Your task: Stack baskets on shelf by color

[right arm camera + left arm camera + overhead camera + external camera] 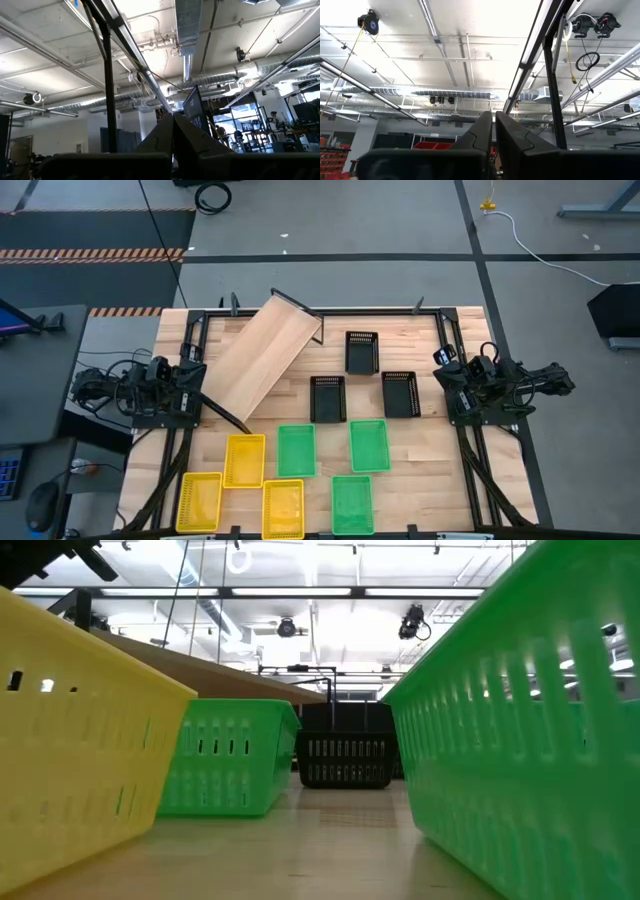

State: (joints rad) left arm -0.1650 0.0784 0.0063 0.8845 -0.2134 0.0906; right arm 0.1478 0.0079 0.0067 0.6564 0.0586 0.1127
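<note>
The light-wood shelf (262,356) lies slantwise on the table's far left part. Three black baskets (362,352) (327,398) (399,394) stand on the tabletop at the middle. Three green baskets (296,450) (368,445) (352,504) and three yellow baskets (245,460) (199,500) (283,508) stand nearer the front edge, all apart. My left gripper (493,131) rests at the table's left edge (183,378), shut and pointing up. My right gripper (173,125) rests at the right edge (452,380), shut and pointing up.
A black frame (330,312) runs around the table's far and side edges. In the low view a yellow basket (70,740) and a green basket (530,720) stand close on either side, with a green one (230,755) and a black one (345,745) behind.
</note>
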